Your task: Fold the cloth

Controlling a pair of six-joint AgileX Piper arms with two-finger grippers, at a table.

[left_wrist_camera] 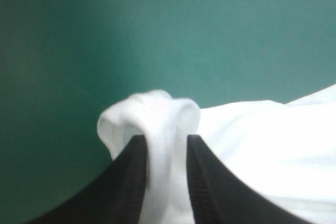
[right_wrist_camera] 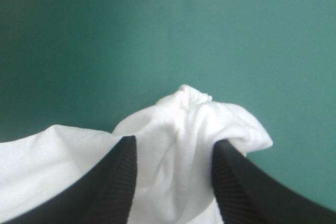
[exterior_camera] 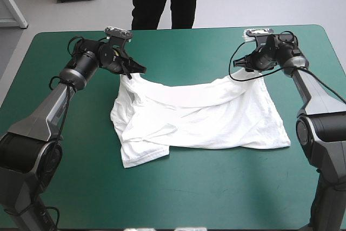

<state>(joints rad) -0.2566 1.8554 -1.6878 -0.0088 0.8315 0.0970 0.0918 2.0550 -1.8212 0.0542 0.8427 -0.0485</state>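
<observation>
The T-shirt [exterior_camera: 197, 120] lay across the middle of the teal-green cover [exterior_camera: 178, 193], mostly spread but rumpled. Its far edge sagged in a shallow curve between two raised corners. Taking the shirt's centre as the dial, the left gripper [exterior_camera: 131, 72] stood at about ten o'clock and the right gripper [exterior_camera: 250, 64] at about two o'clock. Each pair of black fingers was partly open and opening around a bunched corner of white fabric — both wrist views showed a knot of cloth between the fingers, with bare cover ahead. The near hem, toward six o'clock, rested on the table, and a part at about seven o'clock lay twisted over itself.

By my reading, the step in hand was letting go of the far edge, with the fold itself not yet made. The next move would call for both grippers to finish opening and release the two corners.
</observation>
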